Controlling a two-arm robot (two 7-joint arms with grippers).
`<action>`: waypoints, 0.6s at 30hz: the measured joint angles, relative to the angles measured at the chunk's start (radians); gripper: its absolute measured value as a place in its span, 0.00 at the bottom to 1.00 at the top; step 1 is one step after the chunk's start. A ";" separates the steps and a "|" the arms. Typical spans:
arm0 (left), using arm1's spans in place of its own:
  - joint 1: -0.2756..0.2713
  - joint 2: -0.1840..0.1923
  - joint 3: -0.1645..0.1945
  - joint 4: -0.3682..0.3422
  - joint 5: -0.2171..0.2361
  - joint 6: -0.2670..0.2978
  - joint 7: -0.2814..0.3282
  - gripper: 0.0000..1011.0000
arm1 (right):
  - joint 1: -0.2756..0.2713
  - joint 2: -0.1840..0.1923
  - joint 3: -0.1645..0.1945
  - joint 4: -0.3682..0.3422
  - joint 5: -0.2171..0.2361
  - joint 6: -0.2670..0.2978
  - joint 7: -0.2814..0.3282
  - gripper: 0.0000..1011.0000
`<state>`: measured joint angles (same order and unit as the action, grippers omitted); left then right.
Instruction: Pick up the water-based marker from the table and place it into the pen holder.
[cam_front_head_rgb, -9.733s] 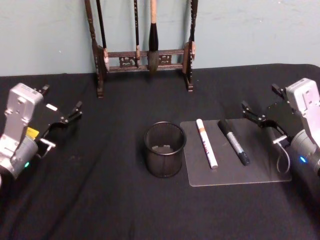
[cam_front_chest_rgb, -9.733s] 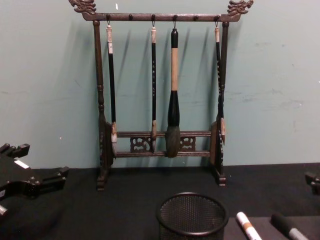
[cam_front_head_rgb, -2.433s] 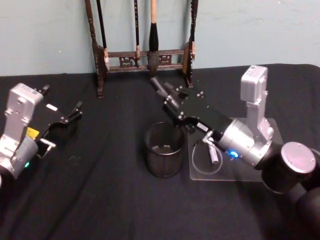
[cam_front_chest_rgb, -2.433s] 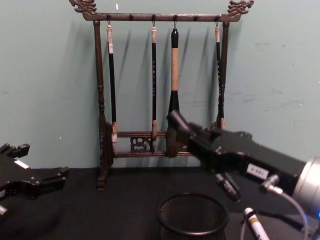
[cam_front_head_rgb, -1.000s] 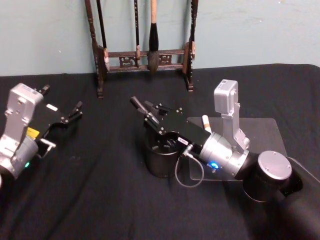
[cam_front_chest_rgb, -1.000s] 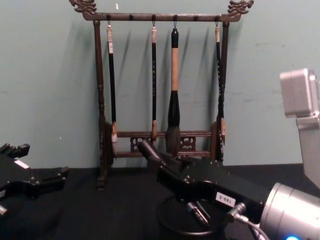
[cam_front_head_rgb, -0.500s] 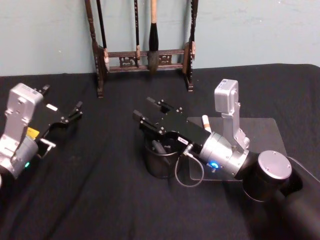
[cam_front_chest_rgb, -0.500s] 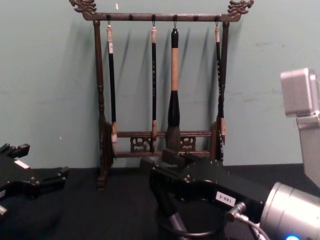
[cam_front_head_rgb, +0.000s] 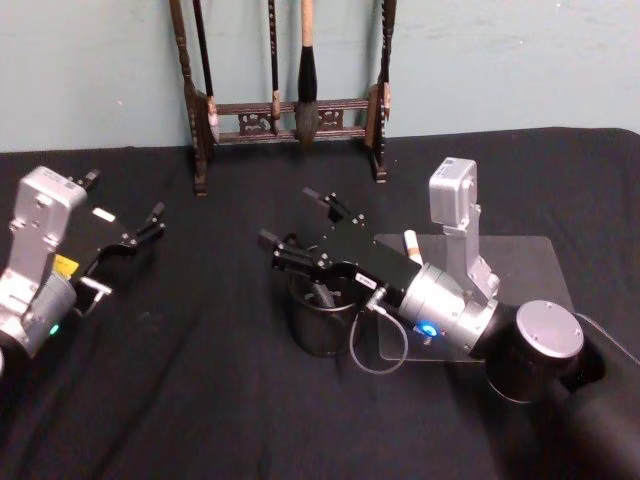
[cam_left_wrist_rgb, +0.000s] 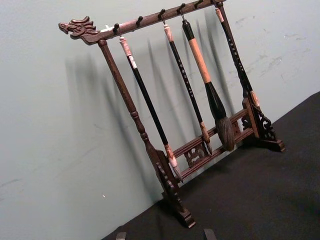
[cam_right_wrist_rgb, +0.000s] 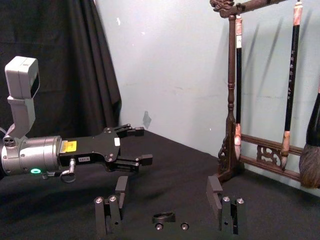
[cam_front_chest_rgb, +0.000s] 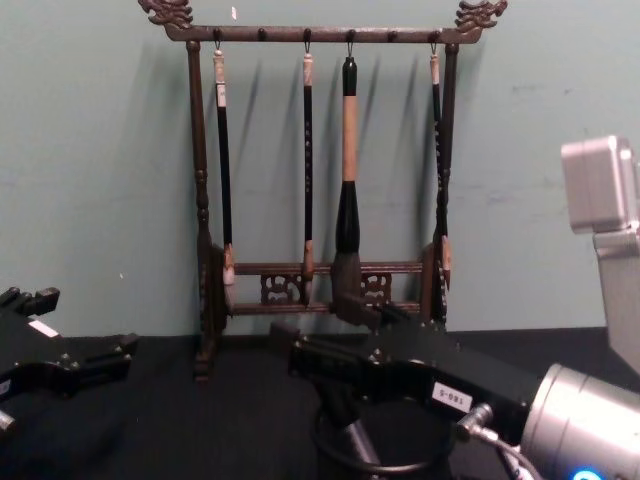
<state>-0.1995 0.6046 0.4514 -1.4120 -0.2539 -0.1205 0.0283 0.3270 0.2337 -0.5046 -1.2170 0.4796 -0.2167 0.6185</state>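
Note:
The black mesh pen holder (cam_front_head_rgb: 322, 330) stands mid-table, its rim (cam_front_chest_rgb: 400, 467) low in the chest view. The dark water-based marker (cam_front_head_rgb: 321, 293) leans inside it, also seen as a grey stick (cam_front_chest_rgb: 353, 436) within the cup. Right above the holder, my right gripper (cam_front_head_rgb: 288, 216) hangs open with the marker's top end still between its fingers (cam_front_chest_rgb: 300, 354). Its wrist view shows the two pads (cam_right_wrist_rgb: 121, 184) spread wide apart. My left gripper (cam_front_head_rgb: 125, 196) is parked open at the table's left (cam_front_chest_rgb: 85, 320), also visible from the right wrist (cam_right_wrist_rgb: 139, 145).
A tall dark wooden brush rack (cam_front_head_rgb: 290, 110) with several hanging brushes stands at the back (cam_front_chest_rgb: 320, 280) (cam_left_wrist_rgb: 200, 145). A white marker (cam_front_head_rgb: 410, 243) lies on a clear mat (cam_front_head_rgb: 525, 270) right of the holder, partly under my right arm.
A second ago the right gripper was shut on the dark marker above the holder. Its fingers have since spread, and the marker now rests inside the cup. The left arm stayed still.

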 joint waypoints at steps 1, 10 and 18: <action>0.000 0.000 0.000 0.000 0.000 0.000 0.000 0.99 | 0.000 0.002 0.001 -0.002 0.001 0.004 0.000 0.99; 0.000 0.000 0.000 0.000 0.000 0.000 0.000 0.99 | -0.011 0.039 0.026 -0.076 0.007 0.050 -0.035 0.99; 0.000 0.000 0.000 0.000 0.000 0.000 0.000 0.99 | -0.044 0.108 0.076 -0.193 -0.020 0.148 -0.145 0.99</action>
<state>-0.1995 0.6047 0.4514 -1.4120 -0.2539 -0.1206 0.0283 0.2831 0.3420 -0.4291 -1.4101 0.4594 -0.0684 0.4737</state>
